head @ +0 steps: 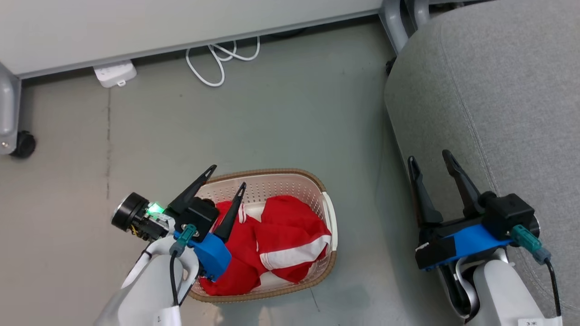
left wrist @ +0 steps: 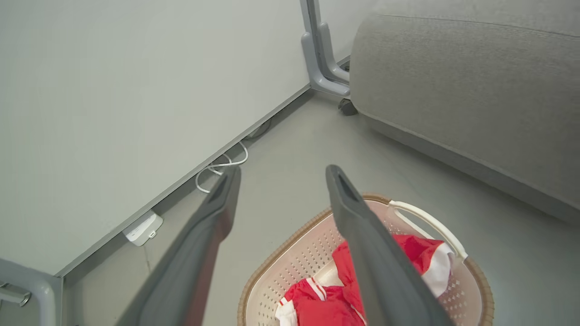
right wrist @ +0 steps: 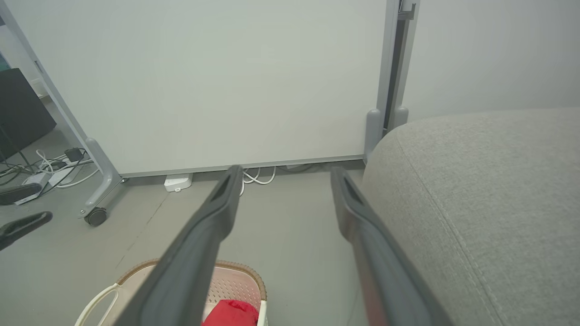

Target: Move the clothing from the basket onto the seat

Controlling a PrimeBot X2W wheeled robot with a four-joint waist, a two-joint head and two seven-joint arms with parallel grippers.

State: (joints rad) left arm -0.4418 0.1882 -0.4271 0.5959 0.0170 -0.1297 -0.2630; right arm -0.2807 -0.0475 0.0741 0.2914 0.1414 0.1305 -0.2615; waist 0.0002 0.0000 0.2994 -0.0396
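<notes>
The red clothing [head: 276, 240] with white stripes lies bunched inside the oval cream basket [head: 281, 181] on the floor; it also shows as red clothing [left wrist: 335, 303] in the basket [left wrist: 294, 258] and as a red corner [right wrist: 233, 312] in the basket [right wrist: 235, 276]. My left gripper [head: 229, 176] hovers open above the basket's left end, nothing between its fingers [left wrist: 358, 235]. My right gripper [head: 429, 158] is open over the left edge of the grey seat [head: 498, 90], its fingers [right wrist: 213, 217] holding nothing. The seat [left wrist: 453, 77] stands right of the basket, also seen as the seat [right wrist: 489, 203].
A white partition wall [head: 158, 27] runs along the back, with a white cable [head: 217, 59] and a white power adapter [head: 114, 73] at its foot. A castor wheel [head: 22, 145] stands at the left. Grey frame legs [head: 398, 22] rise beside the seat.
</notes>
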